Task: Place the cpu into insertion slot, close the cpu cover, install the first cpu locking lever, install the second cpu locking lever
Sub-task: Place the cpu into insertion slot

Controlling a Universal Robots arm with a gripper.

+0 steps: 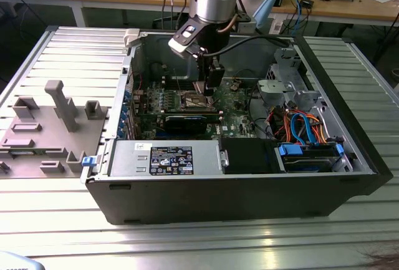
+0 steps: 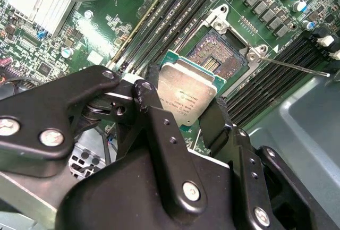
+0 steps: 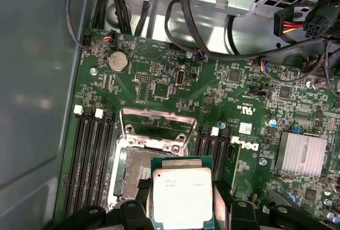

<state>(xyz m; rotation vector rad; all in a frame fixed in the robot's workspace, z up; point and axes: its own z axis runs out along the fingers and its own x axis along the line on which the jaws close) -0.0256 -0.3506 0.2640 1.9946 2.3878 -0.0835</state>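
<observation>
— Where is the small flat square chip with the silvery-grey top and green edge?
— The cpu (image 3: 182, 198) is pinched between the two black fingers (image 2: 212, 121) of the hand (image 2: 186, 100), which is closed on two of its opposite edges. It is not seated: in both wrist views it overlaps only one edge of the square dark insertion slot (image 3: 135, 174), most of which lies bare.
— And the thin silvery square frame with the window?
— The cpu cover (image 3: 154, 124) stands swung up off the slot, at one edge of it.
— What is around the slot?
— Long black memory slots (image 3: 90, 150) run along both sides on the green circuit board (image 3: 239, 81). A thin silvery wire lever (image 2: 292, 65) sticks out from a corner of the slot.
— Farther out?
— In the exterior view the hand (image 1: 206, 89) reaches down into an open black computer case (image 1: 249, 201) lying on a ribbed metal surface (image 1: 187, 245). A grey plastic fixture (image 1: 56, 114) sits on that surface at the exterior view's left.
</observation>
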